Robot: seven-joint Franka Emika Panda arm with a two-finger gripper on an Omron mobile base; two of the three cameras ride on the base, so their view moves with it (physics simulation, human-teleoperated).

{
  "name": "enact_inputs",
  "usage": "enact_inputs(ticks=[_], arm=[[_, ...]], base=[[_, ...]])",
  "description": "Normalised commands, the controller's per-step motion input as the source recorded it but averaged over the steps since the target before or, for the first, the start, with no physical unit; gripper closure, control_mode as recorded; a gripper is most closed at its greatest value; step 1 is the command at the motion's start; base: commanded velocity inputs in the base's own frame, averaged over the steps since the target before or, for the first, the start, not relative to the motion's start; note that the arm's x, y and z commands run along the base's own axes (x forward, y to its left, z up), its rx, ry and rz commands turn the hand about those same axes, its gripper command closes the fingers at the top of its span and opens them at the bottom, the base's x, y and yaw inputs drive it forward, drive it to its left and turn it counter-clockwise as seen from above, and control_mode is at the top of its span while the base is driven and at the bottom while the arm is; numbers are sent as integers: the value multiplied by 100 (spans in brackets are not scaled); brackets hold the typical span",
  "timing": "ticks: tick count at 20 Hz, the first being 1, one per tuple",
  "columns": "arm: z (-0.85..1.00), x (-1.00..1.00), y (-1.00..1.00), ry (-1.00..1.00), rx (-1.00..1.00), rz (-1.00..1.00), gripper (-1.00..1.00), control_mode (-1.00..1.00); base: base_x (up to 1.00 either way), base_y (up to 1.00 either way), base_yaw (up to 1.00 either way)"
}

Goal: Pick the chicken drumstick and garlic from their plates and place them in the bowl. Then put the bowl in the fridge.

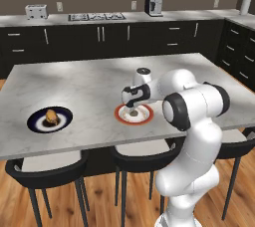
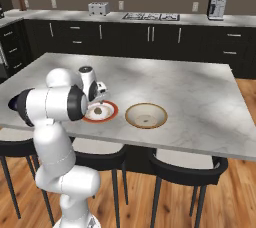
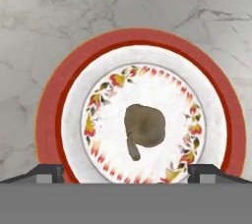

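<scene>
Here, nothing is moved yet: the claw (image 3: 126, 171), spread wide and grasping nothing, hovers over the garlic (image 3: 142, 127) on the red-rimmed plate (image 3: 49, 115) near the counter's front edge; drumstick (image 1: 50, 116) sits on its dark plate (image 1: 35, 121), bowl (image 2: 145, 115) empty.

– Where's the garlic (image 3: 144, 127)?
– Centred on the red-rimmed white plate (image 3: 49, 115), a greyish-brown bulb with a short stem.
– And the chicken drumstick (image 1: 50, 116)?
– Golden-brown, lying on the navy plate (image 1: 36, 122), well apart to the left.
– The bowl (image 2: 146, 115)?
– Beige, upright, just beside the red-rimmed plate on the bench (image 2: 200, 97).
</scene>
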Motion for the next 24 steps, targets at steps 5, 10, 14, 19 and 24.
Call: enact_inputs(ticks=[5, 10, 14, 19, 24], arm=[[-21, 1, -1, 0, 0, 0, -100, -100], [-20, 10, -4, -1, -4, 0, -100, -100], [-12, 25, 0, -2, -6, 0, -100, -100], [-9, 19, 0, 0, -2, 0, -100, -100], [-9, 12, 0, 0, 0, 0, -100, -100]], base=[[0, 0, 0], [0, 0, 0], [0, 0, 0], [0, 0, 0], [0, 0, 0]])
